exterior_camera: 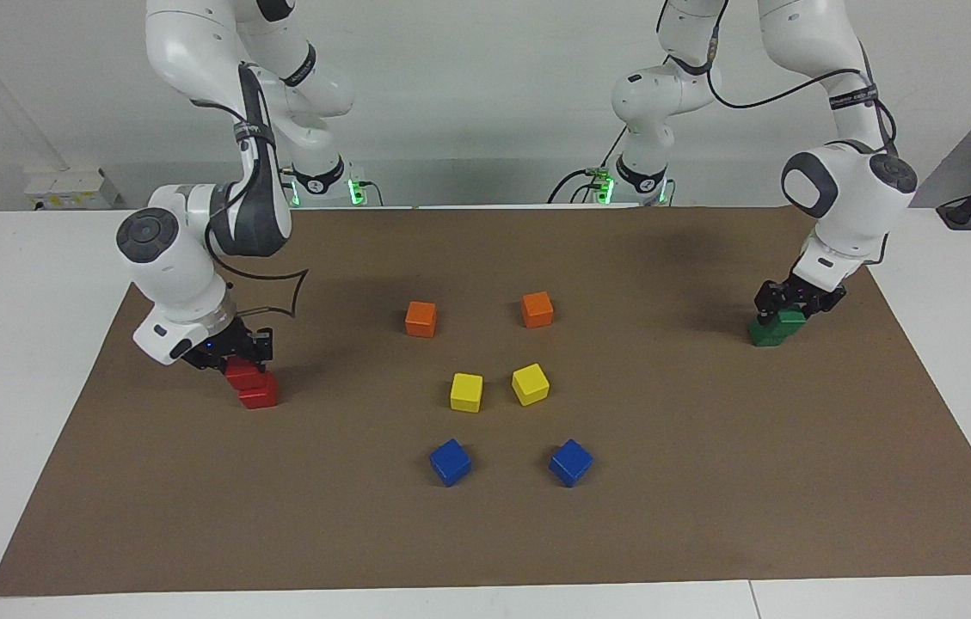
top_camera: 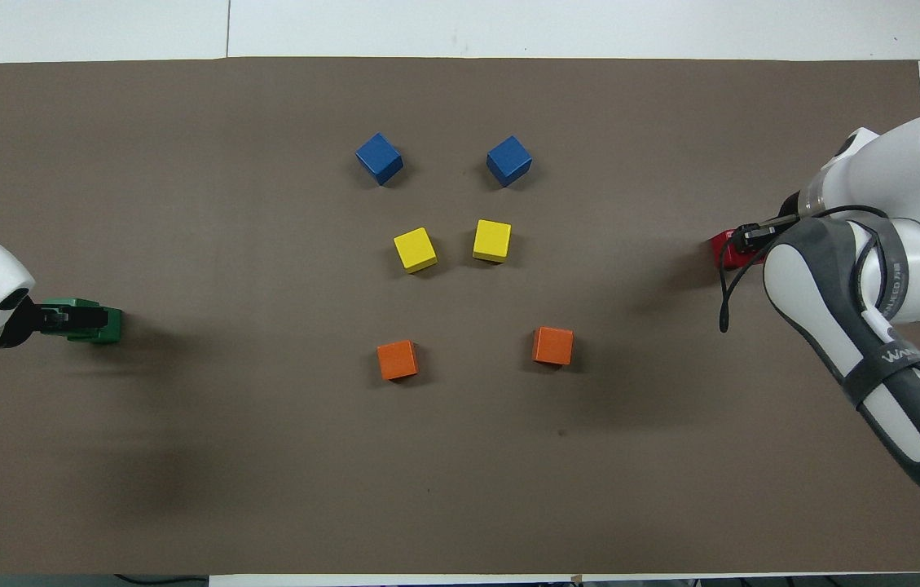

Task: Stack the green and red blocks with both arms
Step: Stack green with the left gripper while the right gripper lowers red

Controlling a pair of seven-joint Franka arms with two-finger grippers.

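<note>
left gripper (exterior_camera: 797, 298) sits at the 3 o'clock end of the facing view, over the upper green block (exterior_camera: 781, 317), which rests stacked on the lower green block (exterior_camera: 765, 334) at the left arm's end of the brown mat (exterior_camera: 709, 516); whether its fingers are apart or gripping cannot be told. right gripper (exterior_camera: 237, 355) at the 9 o'clock end is closed on the upper red block (exterior_camera: 244, 374), which rests on the lower red block (exterior_camera: 259, 395) at the right arm's end. orange cubes (exterior_camera: 420, 318), yellow cubes (exterior_camera: 466, 392) and blue cubes (exterior_camera: 450, 462) lie in pairs mid-mat, orange nearest the robots, blue farthest.
</note>
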